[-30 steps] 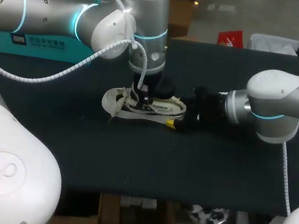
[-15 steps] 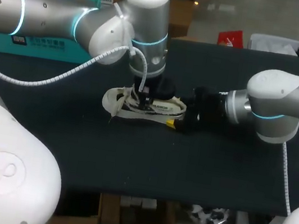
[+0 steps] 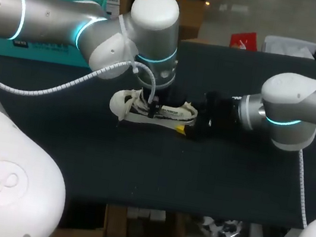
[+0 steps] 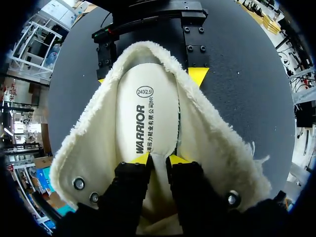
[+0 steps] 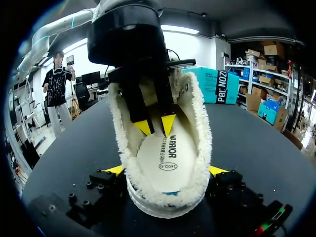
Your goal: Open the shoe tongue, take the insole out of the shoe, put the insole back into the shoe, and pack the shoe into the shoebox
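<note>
Dark bench (image 3: 196, 179) fills my head view, with the shoe (image 3: 167, 114) sitting near its middle, heel toward my right arm. My left claw (image 4: 157, 159) comes down from above into the shoe's opening. Its yellow tips stand narrow, with a slim gap between them, and both rest on the pale insole (image 4: 148, 113), which lies flat inside the shoe. My right claw (image 5: 166, 170) is spread wide around the heel end. It has one yellow tip pressed against each side of the shoe, gripping it with the sole down on the bench. Fleecy lining (image 5: 201, 123) rims the opening all round the insole.
</note>
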Available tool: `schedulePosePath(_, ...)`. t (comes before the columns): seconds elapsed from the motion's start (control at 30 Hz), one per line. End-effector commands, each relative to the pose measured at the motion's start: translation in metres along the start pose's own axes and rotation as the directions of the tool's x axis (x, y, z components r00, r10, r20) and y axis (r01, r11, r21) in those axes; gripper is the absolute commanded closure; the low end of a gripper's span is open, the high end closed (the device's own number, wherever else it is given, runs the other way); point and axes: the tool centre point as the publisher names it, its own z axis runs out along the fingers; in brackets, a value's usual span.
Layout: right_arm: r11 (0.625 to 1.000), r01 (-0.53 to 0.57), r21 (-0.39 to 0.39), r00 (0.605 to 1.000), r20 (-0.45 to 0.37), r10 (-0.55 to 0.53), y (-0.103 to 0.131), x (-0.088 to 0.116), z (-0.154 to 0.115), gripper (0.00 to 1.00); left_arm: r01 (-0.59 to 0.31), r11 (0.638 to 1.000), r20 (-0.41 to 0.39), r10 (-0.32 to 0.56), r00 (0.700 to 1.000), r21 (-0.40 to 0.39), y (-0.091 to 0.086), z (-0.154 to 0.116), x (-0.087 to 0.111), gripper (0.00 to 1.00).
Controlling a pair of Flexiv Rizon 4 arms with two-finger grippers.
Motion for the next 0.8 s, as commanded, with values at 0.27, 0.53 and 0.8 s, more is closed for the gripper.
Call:
schedulePosePath(0.27, 1.000, 0.002, -0.003, 1.000, -0.006, -0.002, -0.003, 0.003, 0.003, 1.00, -0.003, 1.000, 0.102, 0.001, 0.995, 0.024, 0.004, 0.083, -0.034, 0.75)
schedulePosePath(0.53, 1.000, 0.002, -0.003, 1.000, -0.006, -0.002, -0.003, 0.003, 0.003, 1.00, -0.016, 0.999, 0.128, 0.011, 0.992, 0.042, -0.001, 0.091, -0.048, 0.72)
schedulePosePath(0.8, 1.000, 0.002, -0.003, 1.000, -0.006, -0.002, -0.003, 0.003, 0.003, 1.00, -0.021, 0.997, 0.145, 0.010, 0.989, 0.077, -0.008, 0.070, -0.057, 1.00)
